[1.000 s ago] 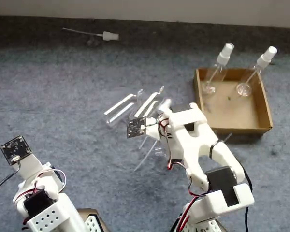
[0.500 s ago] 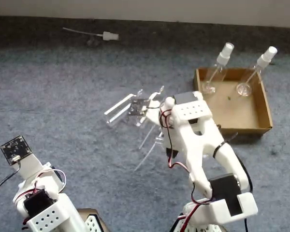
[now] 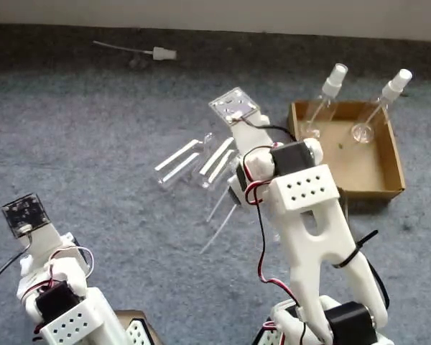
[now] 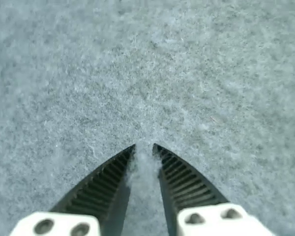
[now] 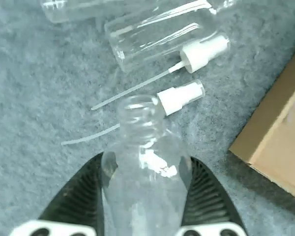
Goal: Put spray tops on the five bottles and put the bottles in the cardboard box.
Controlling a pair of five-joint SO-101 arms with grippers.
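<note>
Claw of the right arm (image 5: pixel 145 164): black ribbed jaws clamped on both sides of a clear plastic bottle (image 5: pixel 143 147). The bottle is round, with a threaded open neck and no top on it. It is held above the grey, fuzzy, felt-like desk (image 5: pixel 34 98).

Just past the bottle's mouth, two white spray tops lie on the felt, (image 5: pixel 181 96) and (image 5: pixel 204 49). Each has a thin clear tube trailing off it. Beyond them two more clear bottles lie on their sides, (image 5: pixel 157 30) and (image 5: pixel 69 7). In the high view they are side by side, (image 3: pixel 219 159) and (image 3: pixel 178 162), both uncapped.

The cardboard box (image 3: pixel 396 154) is brown, shallow and square, off to the side of the white plastic right arm (image 3: pixel 305 190). Inside it at the far wall stand two clear bottles with white spray tops on, (image 3: pixel 323 100) and (image 3: pixel 379 108), both leaning a little.

A further spray top with a long tube (image 3: pixel 161 52) lies well apart, at the far edge of the desk.

Left claw (image 4: pixel 143 147): black toothed jaws narrow, a small gap at the tips, nothing between them, over bare grey felt.
</note>
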